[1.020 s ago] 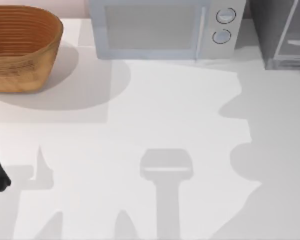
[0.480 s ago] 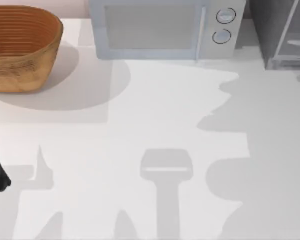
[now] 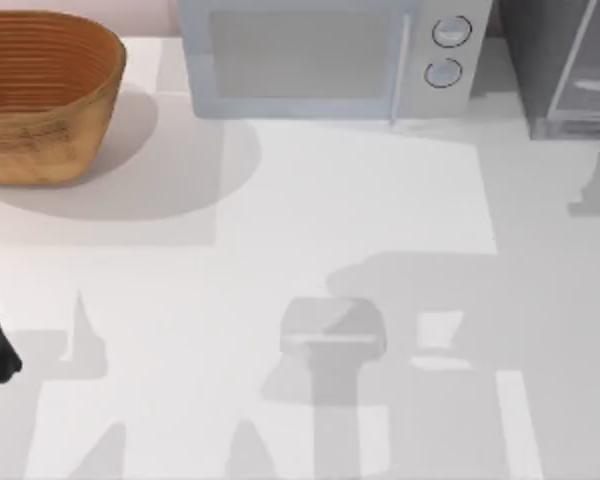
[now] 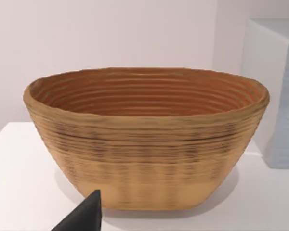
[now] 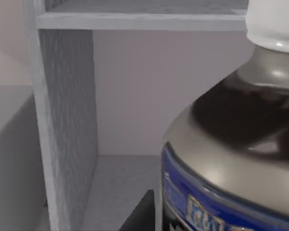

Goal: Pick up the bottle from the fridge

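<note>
White worktop (image 3: 310, 220) against a pale wall. Right wrist view: the bottle (image 5: 231, 144), white cap uppermost, is right at the right gripper's fingers (image 5: 142, 211), out in front of the open fridge (image 5: 67, 120); one dark fingertip lies just beside its label. Whether these fingers are open or clamped cannot be told. Left gripper (image 4: 84, 216) is parked facing the wicker basket (image 4: 144, 139), beyond which stands the microwave (image 3: 320, 55); its finger state is undetermined. Judged stage: bottle taken out of the fridge, being drawn back.
</note>
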`<state>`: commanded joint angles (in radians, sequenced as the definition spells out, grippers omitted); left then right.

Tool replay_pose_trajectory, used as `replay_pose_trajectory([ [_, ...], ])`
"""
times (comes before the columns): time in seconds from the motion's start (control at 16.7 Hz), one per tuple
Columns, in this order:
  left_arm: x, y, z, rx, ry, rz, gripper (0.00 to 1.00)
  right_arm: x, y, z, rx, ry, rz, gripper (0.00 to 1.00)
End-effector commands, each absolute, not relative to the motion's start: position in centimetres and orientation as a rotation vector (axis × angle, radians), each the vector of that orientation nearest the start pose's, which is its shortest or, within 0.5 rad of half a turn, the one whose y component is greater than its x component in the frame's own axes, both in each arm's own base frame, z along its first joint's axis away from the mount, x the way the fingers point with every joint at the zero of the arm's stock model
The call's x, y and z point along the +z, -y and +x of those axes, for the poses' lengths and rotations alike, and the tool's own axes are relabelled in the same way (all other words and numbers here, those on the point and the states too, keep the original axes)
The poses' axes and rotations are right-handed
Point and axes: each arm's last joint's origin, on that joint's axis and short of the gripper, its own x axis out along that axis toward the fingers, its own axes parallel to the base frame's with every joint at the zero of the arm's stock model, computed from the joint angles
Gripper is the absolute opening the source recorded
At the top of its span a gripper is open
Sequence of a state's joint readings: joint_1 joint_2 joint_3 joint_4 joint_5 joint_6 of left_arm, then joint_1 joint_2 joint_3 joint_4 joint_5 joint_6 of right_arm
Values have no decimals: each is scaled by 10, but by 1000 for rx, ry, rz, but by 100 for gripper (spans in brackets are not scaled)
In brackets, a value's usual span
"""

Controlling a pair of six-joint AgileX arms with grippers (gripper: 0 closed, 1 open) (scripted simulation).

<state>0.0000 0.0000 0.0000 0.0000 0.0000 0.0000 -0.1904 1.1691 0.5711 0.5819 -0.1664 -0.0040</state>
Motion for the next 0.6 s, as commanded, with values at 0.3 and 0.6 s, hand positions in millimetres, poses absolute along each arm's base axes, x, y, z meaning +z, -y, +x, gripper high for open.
replay_pose_trajectory([
  [0.3,160,1,106,0,0,0,100,239,18,175,-11,-19,-11,0],
  [0.6,160,1,106,0,0,0,100,200,5,121,-6,16,-6,0],
])
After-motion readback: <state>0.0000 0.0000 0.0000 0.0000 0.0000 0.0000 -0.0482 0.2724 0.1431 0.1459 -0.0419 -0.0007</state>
